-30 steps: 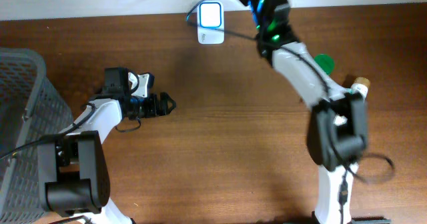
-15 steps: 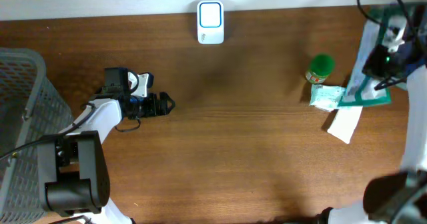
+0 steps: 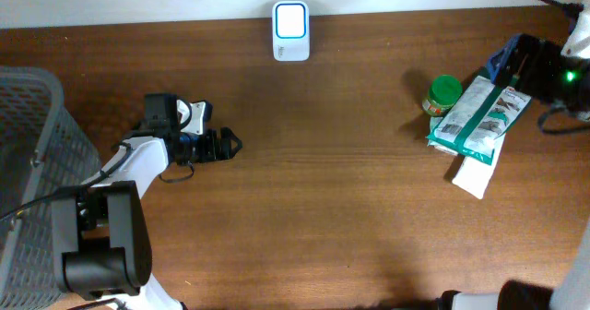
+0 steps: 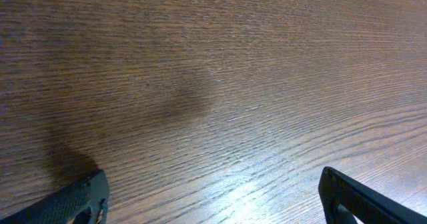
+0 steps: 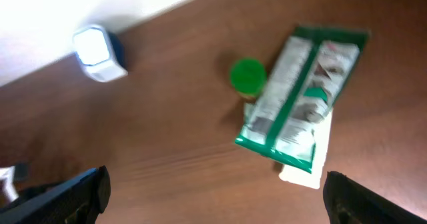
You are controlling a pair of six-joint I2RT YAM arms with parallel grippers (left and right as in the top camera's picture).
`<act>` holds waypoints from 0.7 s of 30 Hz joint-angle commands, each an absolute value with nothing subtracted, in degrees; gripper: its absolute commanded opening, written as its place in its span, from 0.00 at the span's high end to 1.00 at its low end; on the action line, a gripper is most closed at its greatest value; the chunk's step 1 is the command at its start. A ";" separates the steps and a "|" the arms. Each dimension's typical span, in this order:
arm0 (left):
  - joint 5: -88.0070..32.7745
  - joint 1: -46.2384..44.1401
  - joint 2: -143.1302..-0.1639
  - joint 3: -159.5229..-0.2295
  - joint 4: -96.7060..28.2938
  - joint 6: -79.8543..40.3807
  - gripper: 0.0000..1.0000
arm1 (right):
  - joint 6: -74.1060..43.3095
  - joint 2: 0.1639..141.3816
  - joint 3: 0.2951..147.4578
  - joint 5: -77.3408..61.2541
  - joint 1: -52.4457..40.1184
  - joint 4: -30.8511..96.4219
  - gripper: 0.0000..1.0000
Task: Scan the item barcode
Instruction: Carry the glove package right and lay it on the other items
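Observation:
The item, a green and white pouch (image 3: pixel 477 116), lies flat at the right of the table, partly over a white packet (image 3: pixel 475 173). The right wrist view shows the pouch (image 5: pixel 300 97) from above. My right gripper (image 3: pixel 513 63) hangs above and behind it, open, with nothing between its fingers (image 5: pixel 75 196). The barcode scanner (image 3: pixel 290 30), white with a lit blue window, stands at the back edge; the right wrist view has the scanner (image 5: pixel 100 46) at upper left. My left gripper (image 3: pixel 226 145) rests open over bare wood at the left (image 4: pixel 213 204).
A jar with a green lid (image 3: pixel 443 93) stands just left of the pouch, and the jar (image 5: pixel 247 75) shows in the right wrist view too. A grey mesh basket (image 3: pixel 28 153) fills the left edge. The white wall runs along the table's back.
My right arm swung from the scanner to the right side with the pouch, then opened; the pouch now lies on the white packet. The left arm has not moved.

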State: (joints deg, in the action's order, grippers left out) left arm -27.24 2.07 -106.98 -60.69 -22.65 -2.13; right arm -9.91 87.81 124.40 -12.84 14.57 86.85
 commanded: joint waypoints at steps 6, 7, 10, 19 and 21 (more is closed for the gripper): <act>-24.18 2.42 -109.91 -58.52 -23.81 -1.87 0.01 | -8.34 68.01 124.95 -11.73 9.06 87.72 0.02; -24.18 2.42 -109.91 -58.52 -23.81 -1.87 0.01 | -7.70 67.24 124.95 -11.38 9.06 87.72 0.02; -24.18 2.42 -109.91 -58.52 -23.81 -1.87 0.01 | -7.09 67.11 123.90 -11.05 9.06 88.14 0.02; -24.18 2.42 -109.91 -58.52 -23.81 -1.87 0.01 | -7.03 33.39 44.03 -10.48 8.10 20.60 0.02; -24.21 2.42 -109.91 -58.52 -23.81 -1.87 0.01 | -7.07 25.85 29.43 -10.31 5.30 9.78 0.02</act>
State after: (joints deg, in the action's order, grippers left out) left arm -26.76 2.07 -106.98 -60.69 -22.65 -2.11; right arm -7.35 30.46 36.95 -9.50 7.31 15.14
